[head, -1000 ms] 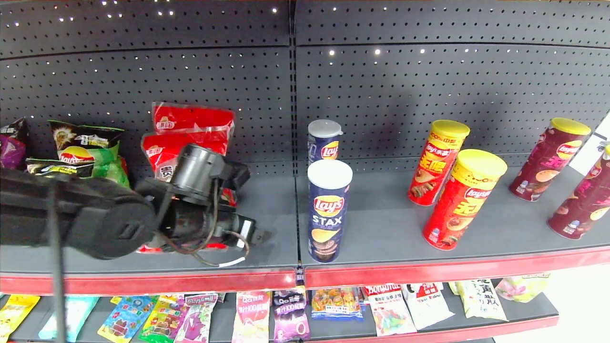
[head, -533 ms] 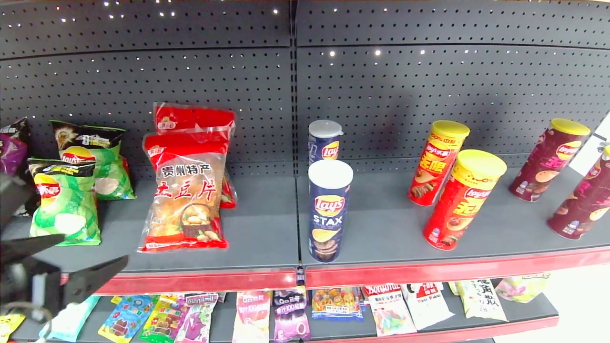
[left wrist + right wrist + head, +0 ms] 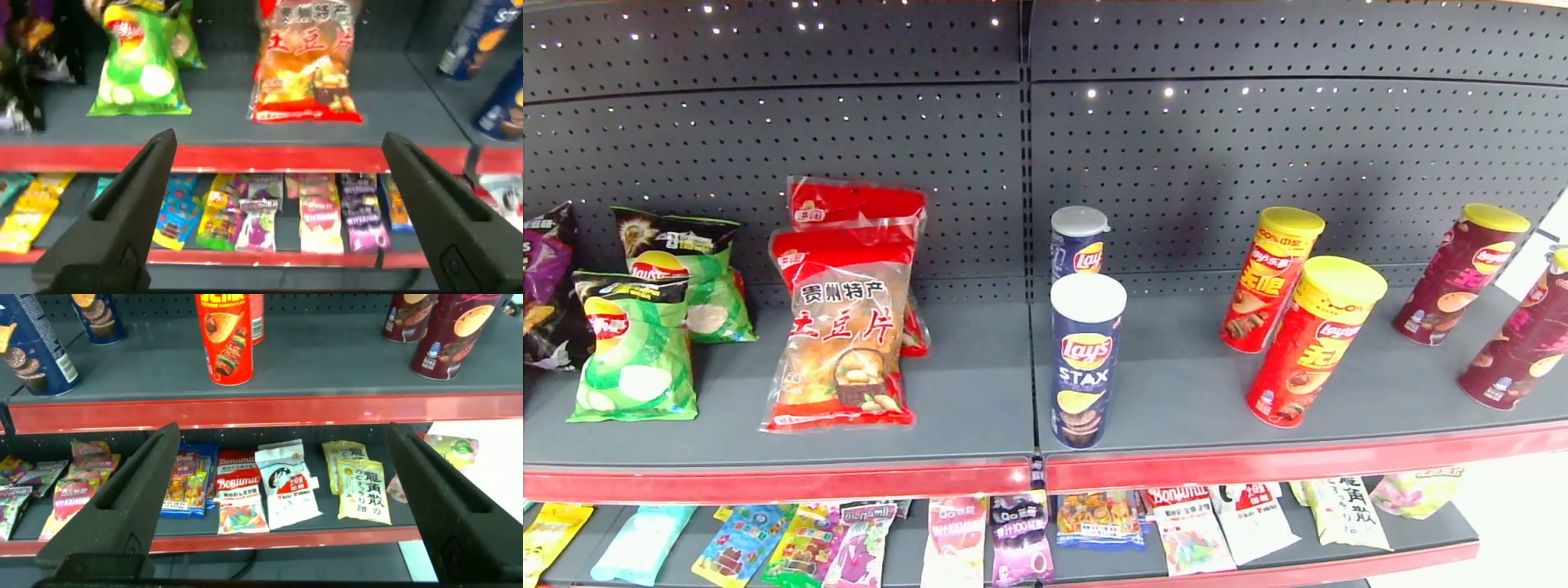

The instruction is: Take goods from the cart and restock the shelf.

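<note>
Red potato-slice bag [image 3: 841,327]: leaning upright near the front of the grey shelf [image 3: 964,384], a second bag of the same kind standing behind it; green crisp bags [image 3: 633,347] sitting to its left, blue crisp tubes [image 3: 1086,359] standing to its right
Left gripper [image 3: 278,143]: hanging spread wide and empty, facing the shelf's red lip; the red bag is sitting beyond it on the deck
Right gripper [image 3: 282,429]: likewise gaping and carrying nothing, facing the lip below a red tube [image 3: 225,339]; sweet packets [image 3: 270,490] are lying on the lower tier
Step in hand: with both grippers empty, one placement is looking finished; the next item is, I judge, waiting to be fetched from the cart
Doing it well: I would be drawing both arms straight back before turning, so that no finger is catching the lip or tipping a tube; then gripping the next item about its middle, matching it to its own kind's row, and setting it down without shoving its neighbours
</note>
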